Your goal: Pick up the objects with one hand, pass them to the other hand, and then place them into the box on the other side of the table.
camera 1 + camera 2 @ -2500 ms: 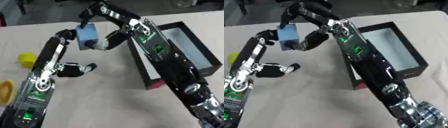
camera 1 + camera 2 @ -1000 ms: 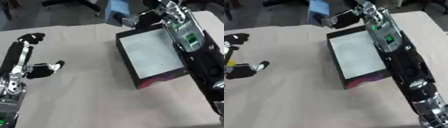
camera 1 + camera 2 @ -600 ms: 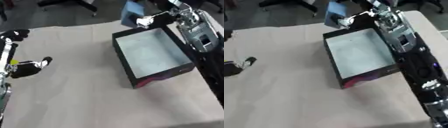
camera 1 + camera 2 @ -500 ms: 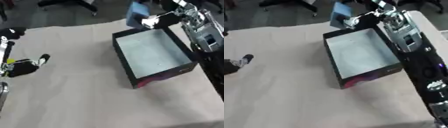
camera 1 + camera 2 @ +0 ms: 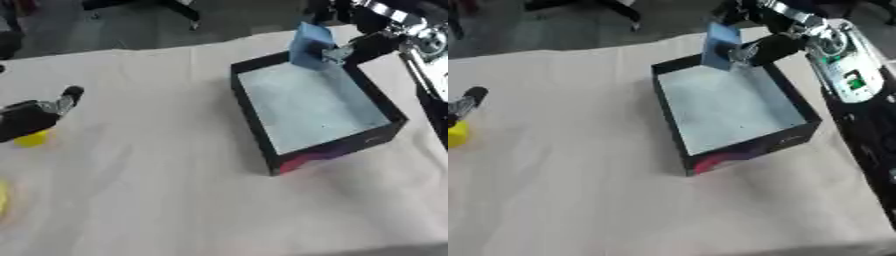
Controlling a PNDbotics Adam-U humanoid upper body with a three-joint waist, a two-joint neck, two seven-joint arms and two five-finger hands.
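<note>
On the beige table (image 5: 157, 190), right of centre, sits the black box (image 5: 262, 127) with its pale floor bare. Over its far wall the right hand (image 5: 765, 49) is clamped on a blue block (image 5: 308, 46), which hangs tilted above the rim. At the left edge the left hand (image 5: 31, 116) hovers over a small yellow object (image 5: 456, 135); its fingers are apart. The left eye view shows only the thumb and a bit of another finger of that hand, the right eye view only a dark fingertip, but more of the right forearm.
</note>
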